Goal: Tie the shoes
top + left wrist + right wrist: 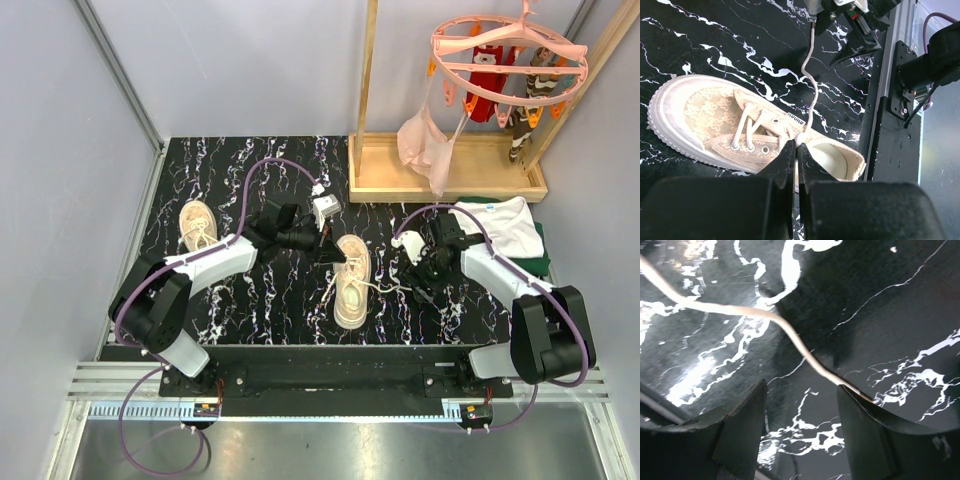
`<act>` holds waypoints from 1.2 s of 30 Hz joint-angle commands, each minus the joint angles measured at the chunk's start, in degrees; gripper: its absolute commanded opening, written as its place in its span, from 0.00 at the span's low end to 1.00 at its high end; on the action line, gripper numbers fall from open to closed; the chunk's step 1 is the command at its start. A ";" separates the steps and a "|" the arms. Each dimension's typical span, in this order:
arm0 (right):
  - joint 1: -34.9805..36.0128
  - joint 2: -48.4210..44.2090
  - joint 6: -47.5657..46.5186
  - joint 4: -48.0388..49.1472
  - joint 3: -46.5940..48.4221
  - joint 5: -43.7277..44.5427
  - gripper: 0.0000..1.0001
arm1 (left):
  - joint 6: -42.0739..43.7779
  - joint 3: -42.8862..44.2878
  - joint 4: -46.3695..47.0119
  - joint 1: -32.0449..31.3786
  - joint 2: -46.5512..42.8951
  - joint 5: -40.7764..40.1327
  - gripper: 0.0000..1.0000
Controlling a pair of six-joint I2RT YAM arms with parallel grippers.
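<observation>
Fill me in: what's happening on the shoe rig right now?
The left gripper is shut on a lace at the opening of the centre shoe. The right gripper is open, straddling the same lace where it lies on the table. No bow is tied yet; the other shoe lies apart at the left.

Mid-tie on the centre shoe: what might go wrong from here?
The right gripper is open and the lace runs beside one finger, off centre, so closing may miss it. The left gripper is shut on the lace at the shoe collar; pulling may drag the shoe, which nothing holds down.
</observation>
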 commanded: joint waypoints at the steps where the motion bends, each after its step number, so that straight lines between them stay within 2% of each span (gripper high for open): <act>1: 0.35 2.04 -2.03 4.19 -1.09 4.23 0.67 | 0.26 -0.10 3.22 -0.22 0.18 1.88 0.00; 4: 0.35 3.80 -2.73 5.34 -1.89 4.85 0.65 | 0.53 -0.01 2.78 -0.13 0.01 1.97 0.00; 6: 0.35 4.07 -2.91 5.69 -2.59 4.68 0.61 | 0.70 -0.01 2.70 -0.22 0.00 1.88 0.00; 7: 0.44 3.99 -3.00 5.69 -2.85 4.16 0.48 | 0.88 -0.01 2.61 -0.22 0.00 1.88 0.00; 9: 0.87 3.55 -2.91 5.69 -3.55 3.80 0.32 | 1.14 -0.10 2.52 -0.22 -0.34 1.97 0.00; 10: 1.22 2.94 -2.56 5.51 -3.64 3.62 0.06 | 1.49 -0.01 2.17 -0.22 -0.35 1.97 0.00; 11: 1.23 2.67 -1.95 5.34 -3.38 3.28 0.00 | 1.76 -0.01 1.99 -0.13 -0.43 1.97 0.00; 18: 1.23 -3.83 6.04 4.37 6.43 -3.40 0.00 | 3.69 -0.36 0.06 -0.13 -1.49 2.23 0.00; 23: 1.23 -4.19 13.34 5.68 16.10 -13.06 0.00 | 4.40 -0.45 -0.21 -0.22 -1.93 2.49 0.00; 27: 1.23 -1.48 22.02 9.46 21.22 -23.68 0.00 | 4.13 -0.54 1.02 -0.22 -1.67 2.76 0.00; 30: 2.28 2.57 27.91 13.85 24.38 -27.74 0.00 | 4.05 -0.80 1.99 -0.22 -1.84 2.93 0.00; 36: 9.91 10.57 36.01 23.34 27.29 -27.58 0.00 | 4.66 -1.68 2.52 -0.22 -2.45 3.55 0.00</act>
